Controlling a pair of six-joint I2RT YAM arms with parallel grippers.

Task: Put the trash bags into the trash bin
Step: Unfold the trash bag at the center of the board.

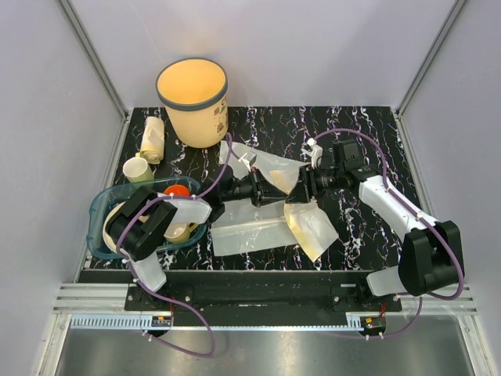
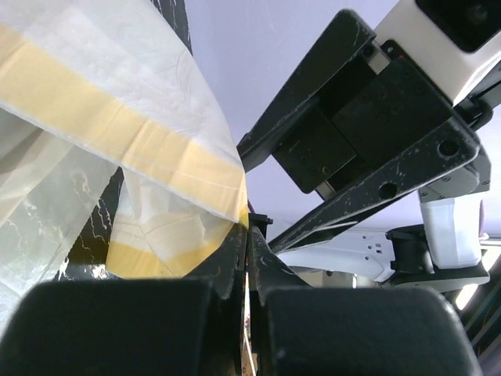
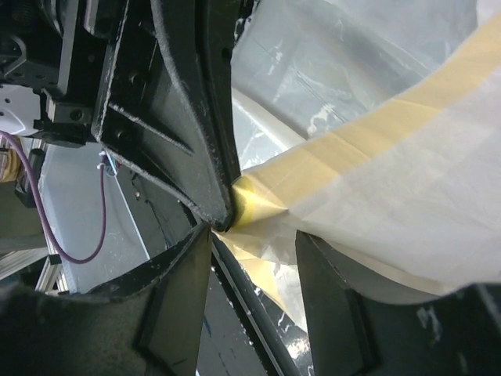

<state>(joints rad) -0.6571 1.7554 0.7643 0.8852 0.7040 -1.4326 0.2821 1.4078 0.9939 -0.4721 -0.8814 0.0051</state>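
Viewed from above, a black, white-veined tabletop [image 1: 368, 133] enclosed by pale walls. At its far left, standing upright, a round cream-yellow trash bin [image 1: 192, 102] with a dark rim band. Spread across the middle of the tabletop, nearer than the bin and apart from it, a translucent whitish trash bag [image 1: 250, 233] with a yellow band, one part lifted off the surface between the two arms. Reaching in from the left, the left tool [image 1: 268, 190], clamped fully shut on a corner of the yellow band. Up close from the left wrist, two dark fingers [image 2: 227, 258] pressed together with film caught between them. Facing it from the right, almost tip to tip, the right tool [image 1: 304, 186], partly open, fingers [image 3: 184, 266] parted on either side of the film's edge and not closed on it. At the tabletop's left edge, a teal tray [image 1: 95, 223] partly hidden under the left arm, with something orange [image 1: 177, 190] at its far rim. Beyond the tray, a pale cup [image 1: 138, 168] and a pale yellow roll [image 1: 153, 139], just left of the bin.
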